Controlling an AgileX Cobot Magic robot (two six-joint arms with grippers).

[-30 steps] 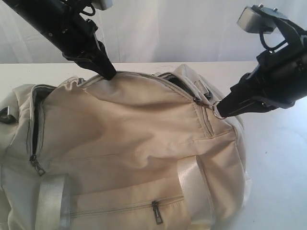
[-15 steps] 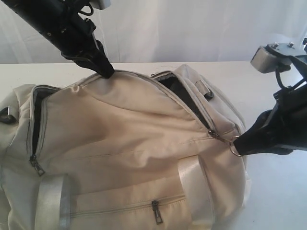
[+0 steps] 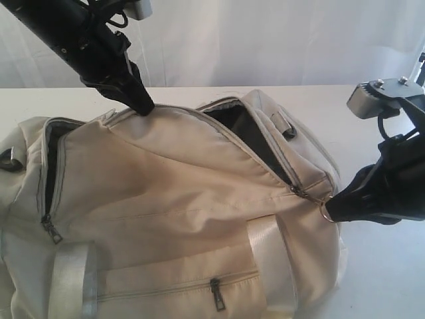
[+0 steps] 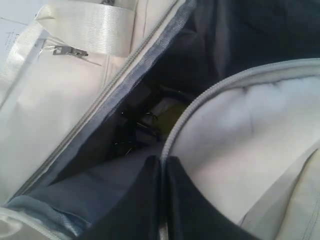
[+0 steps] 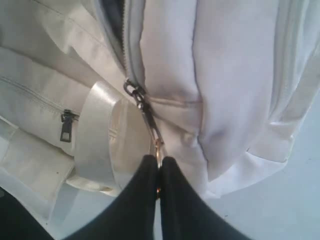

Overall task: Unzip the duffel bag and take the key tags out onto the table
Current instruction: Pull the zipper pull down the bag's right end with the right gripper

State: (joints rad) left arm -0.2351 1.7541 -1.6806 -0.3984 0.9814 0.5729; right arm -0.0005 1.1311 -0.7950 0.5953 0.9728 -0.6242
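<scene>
- The left arm [image 3: 80, 40] slants down from the upper left of the frame; the left fingers [image 3: 136, 93] are pressed together.
- The right arm [image 3: 398, 166] enters at the right edge; the right fingers [image 3: 348, 198] are closed too.

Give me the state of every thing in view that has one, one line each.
duffel bag, main zipper open, dark lining showing.
zipper pull ring, gripped, at the end of the zipper track.
left claw, shut on the duffel bag's zipper edge.
right claw, shut on the zipper pull ring.
side pocket, zipped closed.
end pocket, zipper open.
key tags, inside the bag, dimly visible.
</scene>
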